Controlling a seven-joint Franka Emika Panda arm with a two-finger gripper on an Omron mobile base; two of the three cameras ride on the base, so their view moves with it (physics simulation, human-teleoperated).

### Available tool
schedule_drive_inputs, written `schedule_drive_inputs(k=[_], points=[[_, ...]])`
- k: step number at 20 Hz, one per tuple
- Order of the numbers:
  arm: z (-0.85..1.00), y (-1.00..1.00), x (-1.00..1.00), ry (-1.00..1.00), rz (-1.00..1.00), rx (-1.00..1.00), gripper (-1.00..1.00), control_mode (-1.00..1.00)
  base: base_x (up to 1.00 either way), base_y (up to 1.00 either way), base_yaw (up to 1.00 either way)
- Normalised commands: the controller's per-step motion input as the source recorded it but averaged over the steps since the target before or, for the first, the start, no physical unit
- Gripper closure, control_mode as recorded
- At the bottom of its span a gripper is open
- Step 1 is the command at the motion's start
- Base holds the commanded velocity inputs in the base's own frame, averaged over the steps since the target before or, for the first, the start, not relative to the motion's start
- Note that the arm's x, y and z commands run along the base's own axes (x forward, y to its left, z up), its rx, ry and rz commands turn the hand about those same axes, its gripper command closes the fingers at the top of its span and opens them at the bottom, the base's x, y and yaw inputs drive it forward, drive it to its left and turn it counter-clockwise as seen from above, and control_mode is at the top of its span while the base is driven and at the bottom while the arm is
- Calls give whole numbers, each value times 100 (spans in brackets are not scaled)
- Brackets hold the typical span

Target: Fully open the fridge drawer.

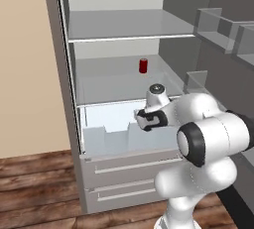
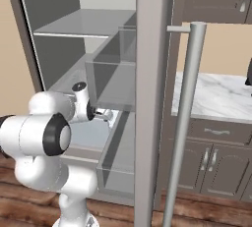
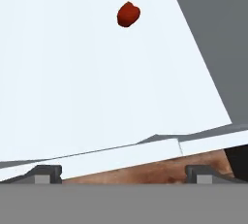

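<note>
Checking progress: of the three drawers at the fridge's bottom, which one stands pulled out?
The fridge drawer, the pale translucent bin with a stepped front, under the hand. The two grey bar-handled drawers below are shut flush.

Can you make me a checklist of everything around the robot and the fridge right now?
Surface: wooden plank floor under the fridge.
Job's things: fridge drawer, pale blue-white with a stepped front, pulled partly out.
Clutter: small red can on the glass shelf above the drawer.
Grippers: gripper open, hovering over the drawer's front edge, holding nothing.
Cables: nothing seen.
Surroundings: fridge door open with a long bar handle; grey drawer fronts below; marble counter to the right.
</note>
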Motion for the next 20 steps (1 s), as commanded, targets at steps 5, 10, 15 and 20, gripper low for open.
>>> schedule_drive_inputs(k=[5,10,15,20], points=[[-52,-52,-88,0,3,-4,-100,-100,0,0,0],[-58,-53,-89,0,4,-6,-100,-100,0,0,0],[-60,-49,-88,0,4,-7,-100,-100,0,0,0],[-7,-40,-78,-5,2,4,-100,-100,0,0,0]])
